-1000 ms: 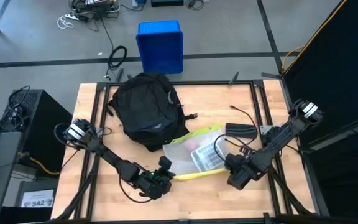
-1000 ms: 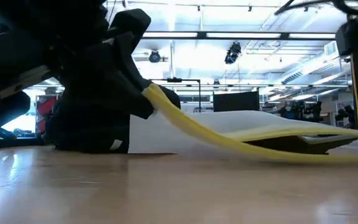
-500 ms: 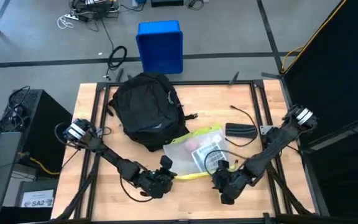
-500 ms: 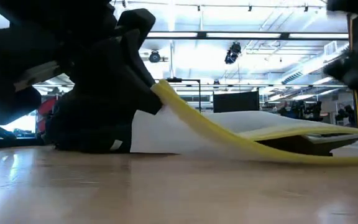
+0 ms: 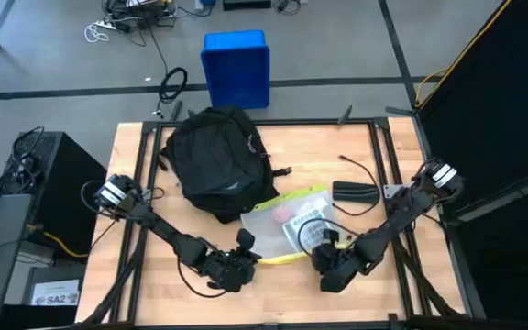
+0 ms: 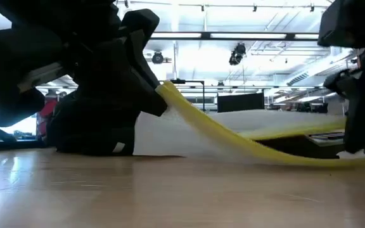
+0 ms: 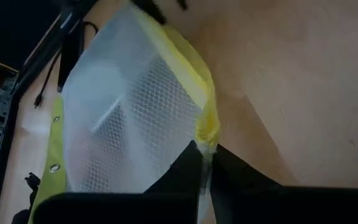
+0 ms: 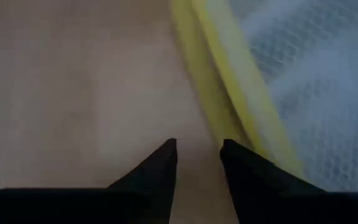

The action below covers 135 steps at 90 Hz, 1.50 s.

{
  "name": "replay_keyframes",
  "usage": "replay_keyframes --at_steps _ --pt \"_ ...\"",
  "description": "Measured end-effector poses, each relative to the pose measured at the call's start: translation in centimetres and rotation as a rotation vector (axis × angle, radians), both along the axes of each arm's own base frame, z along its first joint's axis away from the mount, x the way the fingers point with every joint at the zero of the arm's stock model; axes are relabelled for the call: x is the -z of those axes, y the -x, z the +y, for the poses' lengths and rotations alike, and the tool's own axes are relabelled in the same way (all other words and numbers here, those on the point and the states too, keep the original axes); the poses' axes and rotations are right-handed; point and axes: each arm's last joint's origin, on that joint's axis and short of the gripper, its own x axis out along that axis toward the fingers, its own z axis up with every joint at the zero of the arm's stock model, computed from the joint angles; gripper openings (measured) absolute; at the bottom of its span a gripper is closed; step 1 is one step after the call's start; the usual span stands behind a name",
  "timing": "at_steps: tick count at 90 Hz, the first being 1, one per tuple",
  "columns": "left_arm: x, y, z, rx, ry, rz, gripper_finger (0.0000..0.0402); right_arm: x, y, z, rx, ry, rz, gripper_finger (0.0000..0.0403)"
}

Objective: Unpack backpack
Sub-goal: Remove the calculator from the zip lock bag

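A: From the high view, you have the large black soft fabric backpack (image 5: 216,161) lying on the far left part of the pale wooden bench (image 5: 379,174). Touching its near right side is a translucent mesh pouch with a yellow zip edge (image 5: 287,222). A small black oblong case (image 5: 355,192) lies just right of the pouch, apart from it.

B: And your arms?

A: The left claw (image 5: 244,258) sits at the pouch's near left corner. The right claw (image 5: 326,263) is at the pouch's near right edge. From above you cannot judge either claw's opening.

B: The low view?

A: It gives you what the top-down one hides: the pouch's yellow edge (image 6: 233,136) rises off the bench at the left claw (image 6: 159,100) and sags down toward the right. The backpack (image 6: 87,130) is a dark mass behind.

B: Left wrist view?

A: Here you see the grip itself: the left claw (image 7: 202,163) is clamped narrow on the yellow edge, mesh (image 7: 126,118) spreading beyond.

B: Right wrist view?

A: The right claw (image 8: 197,152) has a narrow gap between its tips and holds nothing; the yellow edge (image 8: 229,93) lies just beside them on bare wood.
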Motion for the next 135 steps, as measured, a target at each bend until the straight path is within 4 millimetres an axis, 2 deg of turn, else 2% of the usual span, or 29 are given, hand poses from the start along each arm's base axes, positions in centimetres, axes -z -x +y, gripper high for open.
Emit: replay_keyframes --at_steps 29,50,63,99,116,135 --pt "0.0 0.0 -0.1 0.020 0.017 0.005 0.0000 -0.6 0.3 -1.1 0.087 0.150 -0.066 0.0116" --pt "0.0 -0.1 0.0 0.018 0.017 0.004 0.0000 -1.3 -0.7 0.0 -0.077 0.169 -0.172 0.0141" --pt "0.0 -0.1 0.0 0.017 0.017 0.004 0.0000 -1.6 -1.1 0.2 -0.094 0.185 -0.218 0.0171" --pt "0.0 -0.1 0.0 0.019 0.018 0.004 0.0000 2.2 -2.3 0.0 -0.061 0.283 -0.168 0.0247" --pt "0.0 -0.1 0.0 0.018 0.021 0.003 0.0000 2.2 -2.3 -0.2 0.013 0.357 -0.230 0.0251" --pt "0.0 -0.1 0.0 0.015 0.024 0.001 0.0000 2.1 -2.3 -0.2 0.051 0.376 -0.257 0.0225"
